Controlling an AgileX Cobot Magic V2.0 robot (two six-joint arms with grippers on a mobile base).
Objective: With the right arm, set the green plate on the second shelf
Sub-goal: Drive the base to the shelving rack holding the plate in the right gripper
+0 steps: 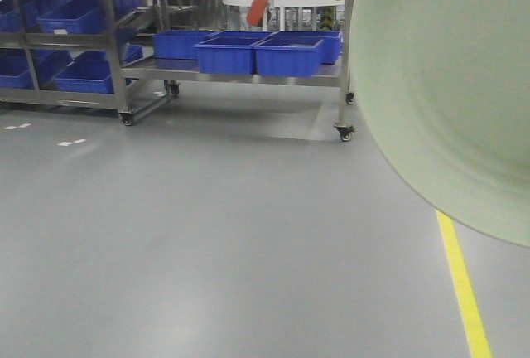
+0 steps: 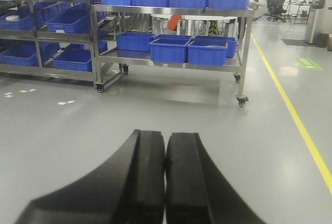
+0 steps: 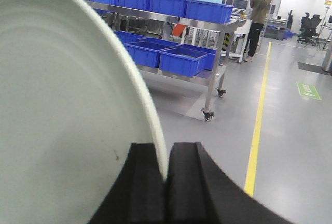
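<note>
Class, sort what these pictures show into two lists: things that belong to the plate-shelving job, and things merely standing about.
Belongs to the job:
green plate; right hand, shut on its rim.

Merely about:
left hand, shut and empty; blue bins; yellow floor line; person in the background; steel cart, though whether it holds the target shelf cannot be told.

Front view: low, facing wheeled steel rack (image 1: 248, 77) across floor. Both wrist views face likewise; all share rack and yellow line (image 1: 460, 283).
</note>
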